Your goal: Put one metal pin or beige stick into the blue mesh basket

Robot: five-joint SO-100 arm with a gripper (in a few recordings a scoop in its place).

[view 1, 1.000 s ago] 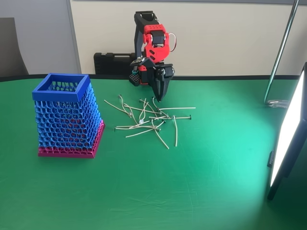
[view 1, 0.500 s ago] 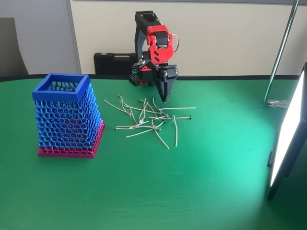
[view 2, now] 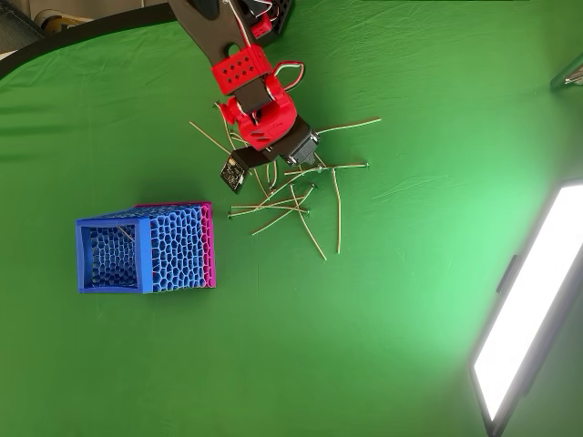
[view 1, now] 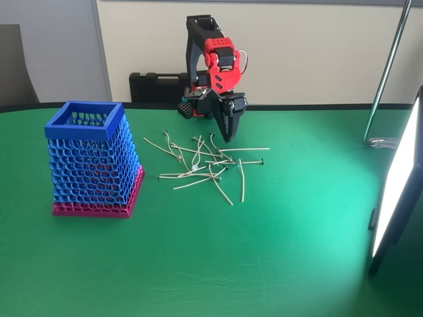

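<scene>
Now my pincer (view 1: 227, 137) hangs closed and empty over the far edge of the pin pile (view 1: 210, 166); the pile separates it from the blue mesh basket (view 1: 92, 162).

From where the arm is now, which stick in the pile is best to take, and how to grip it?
Probably the long stick at the pile's right edge in the overhead view. It lies flat and mostly alone, so come straight down and close the fingers across its free lower half.
</scene>
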